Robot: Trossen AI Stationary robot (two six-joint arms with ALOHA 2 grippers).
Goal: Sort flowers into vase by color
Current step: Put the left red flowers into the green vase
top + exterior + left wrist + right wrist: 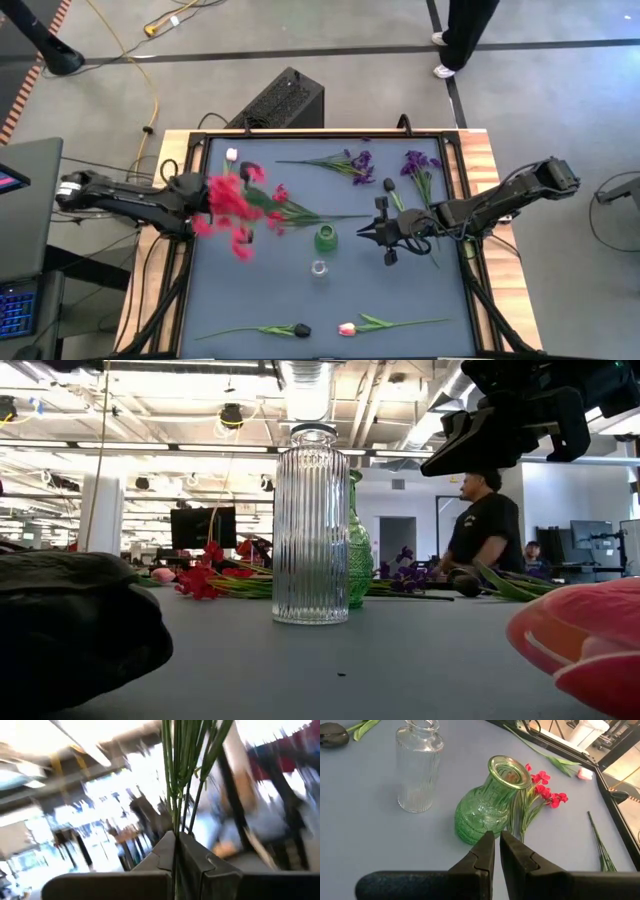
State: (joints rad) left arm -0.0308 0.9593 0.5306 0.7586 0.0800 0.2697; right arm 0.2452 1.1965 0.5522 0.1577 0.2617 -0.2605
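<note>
High view, left gripper (200, 200) clamped on red flowers (232, 205) stems, right gripper (372, 232) nearly closed, empty, beside green vase (325, 239)

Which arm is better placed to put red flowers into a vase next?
The left. Its gripper is shut on the red flowers, lifted left of the green vase. The right gripper sits empty beside that vase, fingers nearly closed.

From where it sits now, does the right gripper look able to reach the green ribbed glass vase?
Probably yes: the right gripper, nearly shut and empty, points at the green ribbed glass vase with only bare mat between them.
</note>
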